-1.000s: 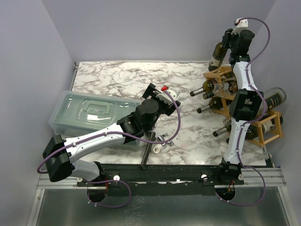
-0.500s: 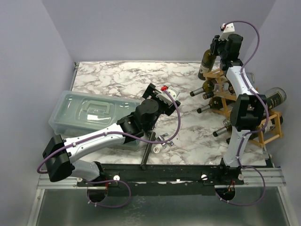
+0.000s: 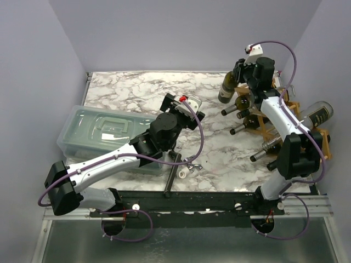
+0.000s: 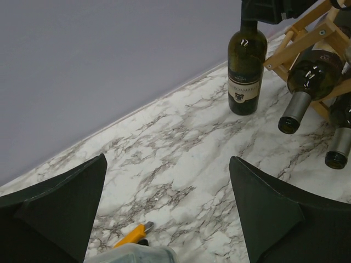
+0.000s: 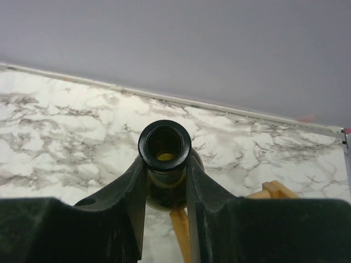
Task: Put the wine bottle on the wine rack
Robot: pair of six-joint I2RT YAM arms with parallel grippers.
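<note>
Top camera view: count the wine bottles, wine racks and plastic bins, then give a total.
Wine bottles: 7, one upright in the right fingers, six lying on the rack
Wine rack: 1
Clear lidded bin: 1
Total: 9

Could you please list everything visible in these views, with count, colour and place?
table: one, white-grey marble, under everything
wine bottle: one, dark green, pale label, upright left of the wine rack, neck in the right claw
racked bottles: at least five, dark glass, lying in the wine rack
wine rack: one, light-brown wood, far right of the table
lidded bin: one, clear plastic, left of the table
yellow object: one, small, near the bin, kind unclear
left claw: one, black, open, above mid-table
right claw: one, black, shut on the wine bottle's neck
</note>
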